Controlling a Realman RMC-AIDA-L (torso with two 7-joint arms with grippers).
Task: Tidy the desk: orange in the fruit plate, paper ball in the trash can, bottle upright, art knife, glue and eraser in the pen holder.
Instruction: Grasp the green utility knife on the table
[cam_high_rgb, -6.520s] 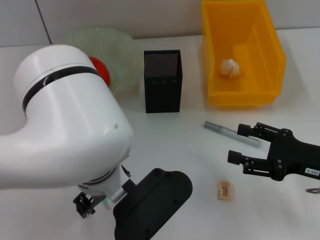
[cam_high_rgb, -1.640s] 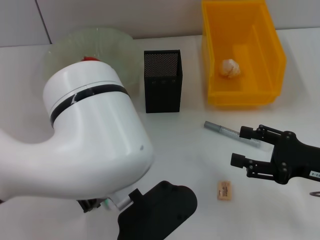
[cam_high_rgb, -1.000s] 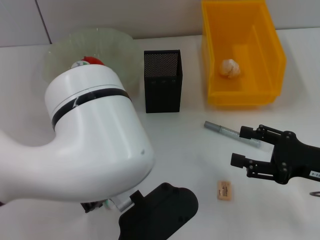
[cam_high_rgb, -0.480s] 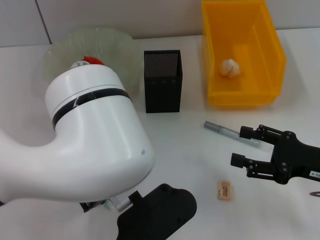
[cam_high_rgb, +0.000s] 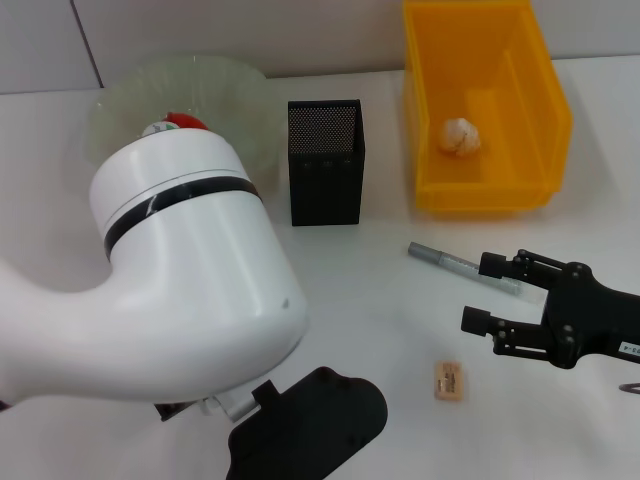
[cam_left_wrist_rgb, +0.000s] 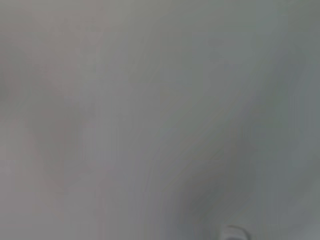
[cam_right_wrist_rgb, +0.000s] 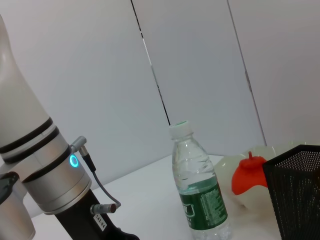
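- Head view: the orange (cam_high_rgb: 180, 122) lies in the fruit plate (cam_high_rgb: 240, 95) at far left, mostly hidden behind the bulky left arm; this step reads as done.
- The paper ball (cam_high_rgb: 459, 136) rests on the floor of the trash can (cam_high_rgb: 545, 120) at far right; this step too reads as done.
- Right wrist view: the bottle (cam_right_wrist_rgb: 200, 192) stands upright with its white cap on top, near the orange (cam_right_wrist_rgb: 248, 173) and the pen holder (cam_right_wrist_rgb: 297, 187); the uprighting step appears complete.
- The pen holder (cam_high_rgb: 325, 165) stands between plate and bin; whether it holds anything cannot be told.
- A grey pen-like tool (cam_high_rgb: 462, 267), probably the art knife, lies flat on the desk (cam_high_rgb: 380, 300) in front of the bin; it is not yet stowed.
- The eraser (cam_high_rgb: 448, 381) lies on the desk nearer the robot, also not yet stowed.
- No glue can be identified.
- The right gripper (cam_high_rgb: 488, 292) hovers with its fingers spread and nothing between them, just beside the grey tool and near the eraser.
- The left gripper's state cannot be told; its arm fills the near left, and its wrist view shows only blank grey.
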